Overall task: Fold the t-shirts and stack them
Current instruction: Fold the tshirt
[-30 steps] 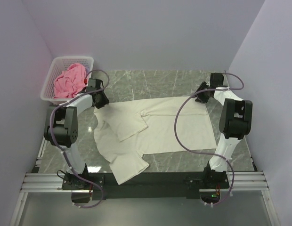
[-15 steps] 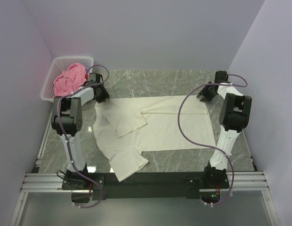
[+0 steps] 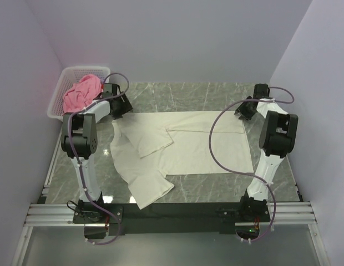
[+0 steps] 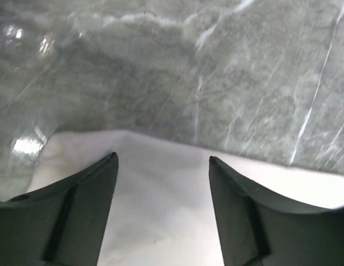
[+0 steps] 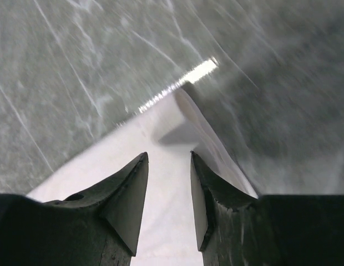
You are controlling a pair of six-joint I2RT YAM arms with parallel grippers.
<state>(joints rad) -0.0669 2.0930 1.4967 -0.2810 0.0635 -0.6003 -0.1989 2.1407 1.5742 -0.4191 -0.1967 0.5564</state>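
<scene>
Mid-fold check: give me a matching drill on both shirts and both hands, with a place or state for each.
1 cream t-shirt
2 pink t-shirt
3 left hand
4 right hand

A bunched in the white basket
B jaws narrow, at a cloth corner
C laid out on the table
D jaws wide, above cloth

Pairs: 1-C, 2-A, 3-D, 4-B

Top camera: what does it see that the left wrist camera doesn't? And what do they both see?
Only the top camera shows the pink t-shirt in the white basket, the right gripper, and the whole cream-white t-shirt spread out. Only the left wrist camera shows the left gripper close up, its two black fingers standing apart over the shirt's corner. Both show the cream-white t-shirt and the grey-green marble table.
</scene>
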